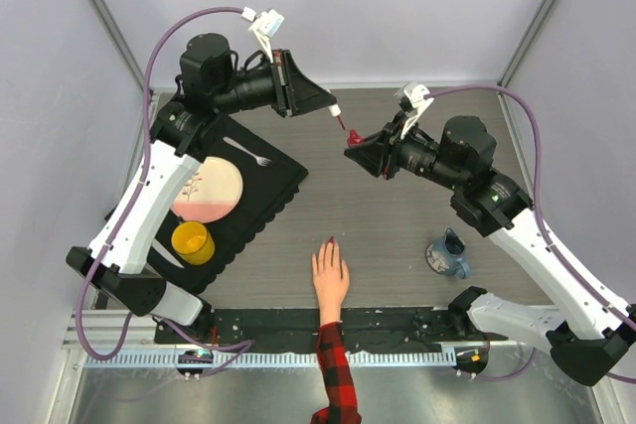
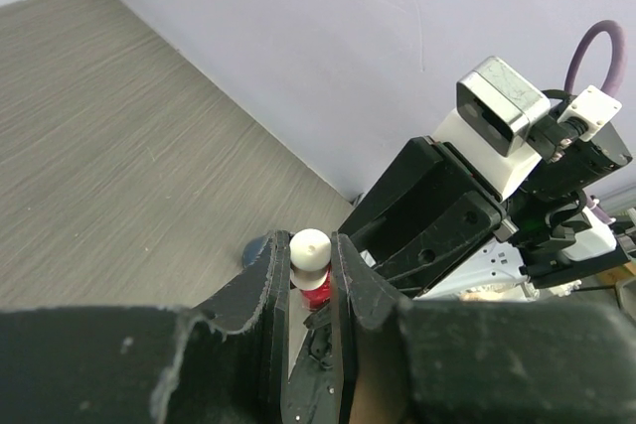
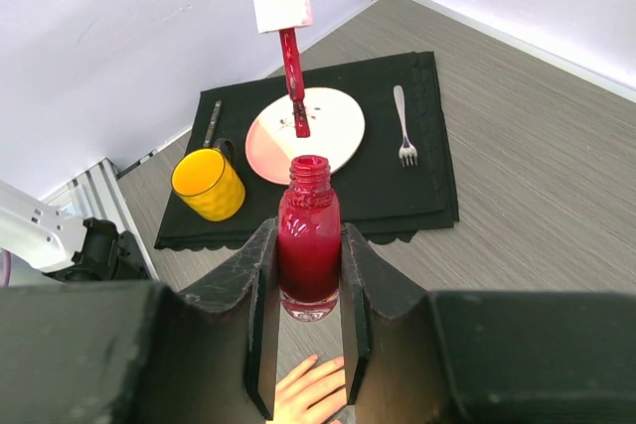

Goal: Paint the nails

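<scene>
Step in hand: loading the brush; the white-capped polish brush [image 3: 293, 81] with its red-wet tip hangs just above the open neck of the small red glass polish bottle [image 3: 308, 245], both in the air well beyond the hand's fingertips
Left fingers: the left gripper [image 1: 333, 111] is clenched on the brush's white cap
Right fingers: the right gripper [image 1: 355, 146] is clamped on the bottle's sides, holding it upright
Task's thing: the nails [image 1: 329, 242] tip the pale flesh-toned hand [image 1: 330, 270] with a red-and-black plaid sleeve, lying palm-down on the grey wood-grain tabletop [image 1: 397, 215]; they are too small to tell which are painted
Next move: I judge the left arm must carry the brush down toward the hand and lay the tip on one nail, lightly and slowly so that polish stays off the skin; the bottle should stay level
Counts: one hand, one brush, one bottle, two arms
Also there: left of the hand, one black scalloped placemat [image 1: 268, 186] bearing one round pink-and-cream plate [image 1: 207, 191], one silver fork [image 1: 248, 153] and one yellow cup [image 1: 192, 242]; right of the hand, one blue mug [image 1: 449, 255]
</scene>
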Controlling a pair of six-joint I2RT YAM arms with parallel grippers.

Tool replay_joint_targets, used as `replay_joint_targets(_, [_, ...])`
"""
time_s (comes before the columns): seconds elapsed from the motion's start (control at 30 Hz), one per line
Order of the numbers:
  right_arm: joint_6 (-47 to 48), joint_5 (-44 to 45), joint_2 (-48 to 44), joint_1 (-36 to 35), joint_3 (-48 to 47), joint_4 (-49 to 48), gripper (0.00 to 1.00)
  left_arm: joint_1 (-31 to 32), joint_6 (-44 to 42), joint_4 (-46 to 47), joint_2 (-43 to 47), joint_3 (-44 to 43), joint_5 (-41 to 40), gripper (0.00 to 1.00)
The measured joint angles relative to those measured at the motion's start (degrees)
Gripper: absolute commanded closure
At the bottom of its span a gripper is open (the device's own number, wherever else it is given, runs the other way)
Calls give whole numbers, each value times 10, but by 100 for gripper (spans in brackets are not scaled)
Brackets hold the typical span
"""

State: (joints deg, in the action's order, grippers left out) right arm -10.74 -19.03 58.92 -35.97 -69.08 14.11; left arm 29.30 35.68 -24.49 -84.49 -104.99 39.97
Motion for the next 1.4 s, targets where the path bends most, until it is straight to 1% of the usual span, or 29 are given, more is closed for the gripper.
replay_joint_targets(0.47, [1, -6, 21, -3, 0, -4, 99, -2, 15, 15, -14, -1, 28, 100])
replay_joint_targets(1.4, [1, -6, 23, -4, 0, -4, 99, -13, 14, 20, -16, 2, 28, 100])
